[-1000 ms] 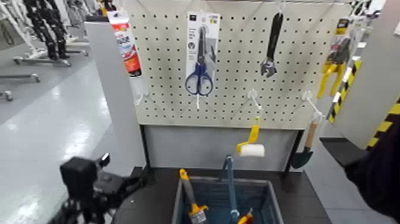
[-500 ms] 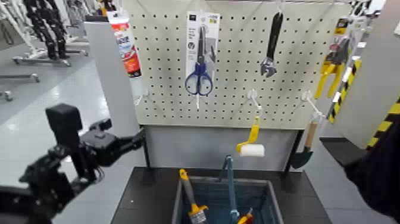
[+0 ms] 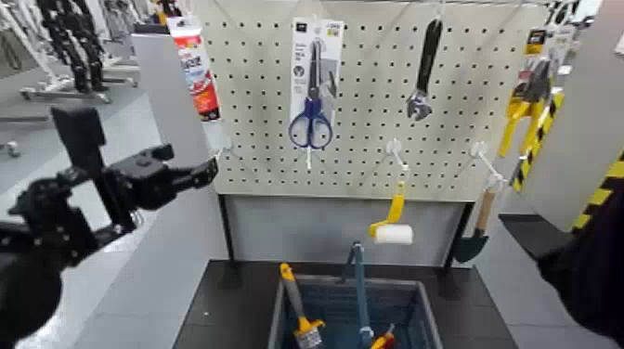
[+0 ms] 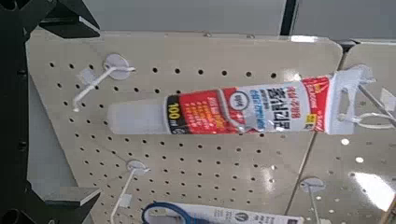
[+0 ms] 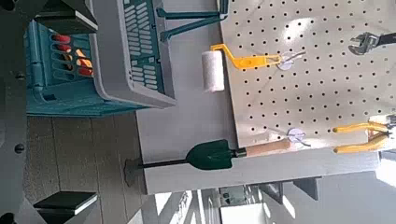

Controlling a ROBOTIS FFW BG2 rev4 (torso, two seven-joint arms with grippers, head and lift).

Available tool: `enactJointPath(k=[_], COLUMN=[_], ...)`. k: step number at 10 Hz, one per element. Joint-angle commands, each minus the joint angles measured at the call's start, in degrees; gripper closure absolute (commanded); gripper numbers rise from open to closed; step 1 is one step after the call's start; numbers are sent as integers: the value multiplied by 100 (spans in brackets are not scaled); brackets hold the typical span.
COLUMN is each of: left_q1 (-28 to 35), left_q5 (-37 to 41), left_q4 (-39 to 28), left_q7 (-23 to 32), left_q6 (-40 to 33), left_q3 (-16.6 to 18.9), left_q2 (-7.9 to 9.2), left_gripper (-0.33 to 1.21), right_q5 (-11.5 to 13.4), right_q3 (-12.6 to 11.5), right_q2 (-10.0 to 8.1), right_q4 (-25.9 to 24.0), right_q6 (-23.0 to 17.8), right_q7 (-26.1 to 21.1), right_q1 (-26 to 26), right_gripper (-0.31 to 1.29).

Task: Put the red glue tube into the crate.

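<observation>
— Where is the red glue tube [image 3: 195,70]?

— Hanging on a hook at the pegboard's [image 3: 371,93] upper left corner, beside the scissors pack [image 3: 313,84]. My left gripper [image 3: 200,173] is raised below it, apart from it, fingers spread, gripping nothing.

— And the crate [image 3: 283,311]?

— On the dark base below the board, a yellow-handled brush [image 3: 299,311] inside. My right gripper [image 5: 37,112] hangs near it — its fingers are parted too.
</observation>
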Motion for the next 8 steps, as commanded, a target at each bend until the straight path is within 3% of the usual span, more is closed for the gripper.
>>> enactJointPath(k=[1,3,8], left_q1=[-678,-1126,-2145], left_q5=[41,-12,-74], left_q4=[328,538,1206], left_q7=[-440,-783,-1759], left_q6=[165,323,780], left_q3=[-103,-130,-446], left_q2=[156,174,464], left_gripper=[12,13,16], right_q5=[0,0,-35], right_q3=[13,22,13], right_q2=[747,747,756], right_q4=[0,0,18], right_q6=[0,0,0], right_q7=[5,23,111], right_q1=[-19,-28,-45], right_gripper=[5,5,5])
